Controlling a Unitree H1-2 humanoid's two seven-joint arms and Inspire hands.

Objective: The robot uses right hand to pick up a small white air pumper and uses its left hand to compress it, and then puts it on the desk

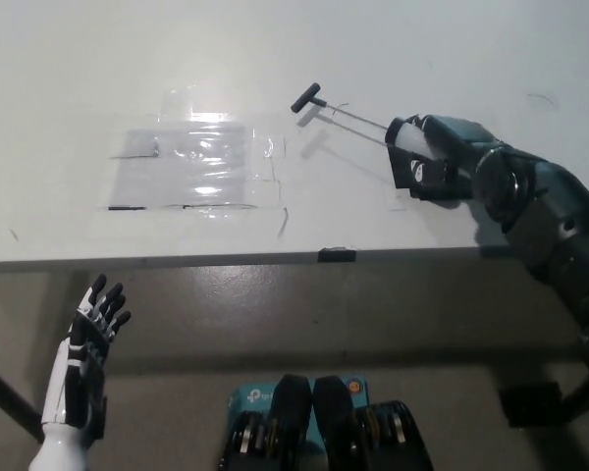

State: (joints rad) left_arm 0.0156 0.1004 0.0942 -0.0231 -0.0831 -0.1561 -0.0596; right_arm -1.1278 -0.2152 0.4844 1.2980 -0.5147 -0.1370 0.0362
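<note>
My black right hand [434,162] is shut on the small white air pumper [408,142] over the right part of the white desk [294,59]. The pumper's thin metal rod sticks out up and to the left, ending in a black T-handle [306,97] raised off the desk, its shadow below it. My white left hand [83,358] hangs open at the lower left, below the desk's front edge and far from the pumper.
A clear plastic sheet [191,165] is taped flat on the desk left of centre. A small black clip [337,256] sits on the desk's front edge. A table leg shows at the far lower left.
</note>
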